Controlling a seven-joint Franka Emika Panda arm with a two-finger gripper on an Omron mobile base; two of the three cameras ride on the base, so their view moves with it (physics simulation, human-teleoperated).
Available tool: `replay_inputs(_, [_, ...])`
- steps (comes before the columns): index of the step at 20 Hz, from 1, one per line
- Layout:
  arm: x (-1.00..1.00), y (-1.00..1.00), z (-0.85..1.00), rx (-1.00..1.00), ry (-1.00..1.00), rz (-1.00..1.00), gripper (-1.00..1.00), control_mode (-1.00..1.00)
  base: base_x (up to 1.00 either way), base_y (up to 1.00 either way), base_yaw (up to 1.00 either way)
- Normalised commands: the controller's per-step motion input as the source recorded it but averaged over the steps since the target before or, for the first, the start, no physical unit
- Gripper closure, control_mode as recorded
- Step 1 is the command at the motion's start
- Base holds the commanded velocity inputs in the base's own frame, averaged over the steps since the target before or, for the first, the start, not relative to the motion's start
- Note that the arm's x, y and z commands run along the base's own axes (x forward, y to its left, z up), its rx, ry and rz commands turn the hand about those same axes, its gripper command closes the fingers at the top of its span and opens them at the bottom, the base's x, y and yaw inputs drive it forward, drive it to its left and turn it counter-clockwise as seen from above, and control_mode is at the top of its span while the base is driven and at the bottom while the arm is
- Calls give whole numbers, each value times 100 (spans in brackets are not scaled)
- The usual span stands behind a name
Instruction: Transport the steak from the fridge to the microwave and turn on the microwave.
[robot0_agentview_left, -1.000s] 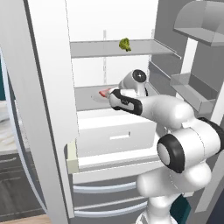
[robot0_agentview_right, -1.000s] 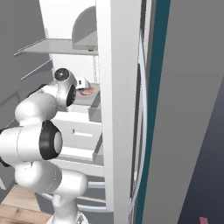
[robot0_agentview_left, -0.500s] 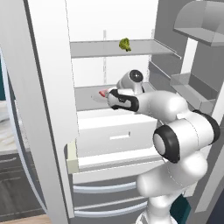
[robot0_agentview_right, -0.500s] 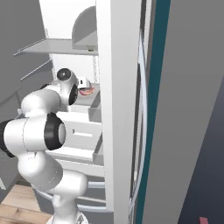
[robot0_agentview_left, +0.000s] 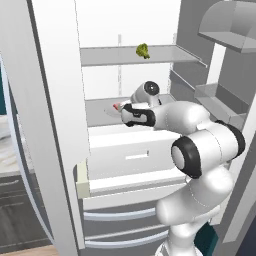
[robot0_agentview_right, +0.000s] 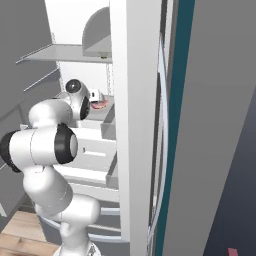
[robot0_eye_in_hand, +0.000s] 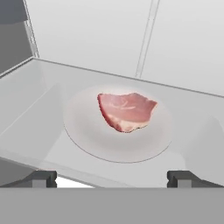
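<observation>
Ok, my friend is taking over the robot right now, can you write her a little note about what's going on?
Gripper: open, holding nothing, reaching into the fridge and pointed at the steak.
Steak: lying on a pale round plate on the middle fridge shelf, not touched yet.
A small green vegetable sits on the shelf above; leave it.
Done: fridge door is open, arm is lined up in front of the steak.
Left: grab the steak, carry it to the microwave, put it inside, switch the microwave on.
</observation>
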Motion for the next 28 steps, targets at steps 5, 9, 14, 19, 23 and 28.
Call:
replay_inputs(5, [24,3,-9,0,0,0,-100,-100,0,0,0])
replay_inputs(9, [22,0,-5,0,2,0,-100,-100,0,0,0])
replay_inputs(14, [23,1,-4,0,8,0,-100,-100,0,0,0])
replay_inputs(19, [20,6,-8,0,9,0,-100,-100,0,0,0])
replay_inputs(23, [18,5,-12,0,0,0,-100,-100,0,0,0])
replay_inputs(28, [15,10,-15,-1,0,0,-100,-100,0,0,0])
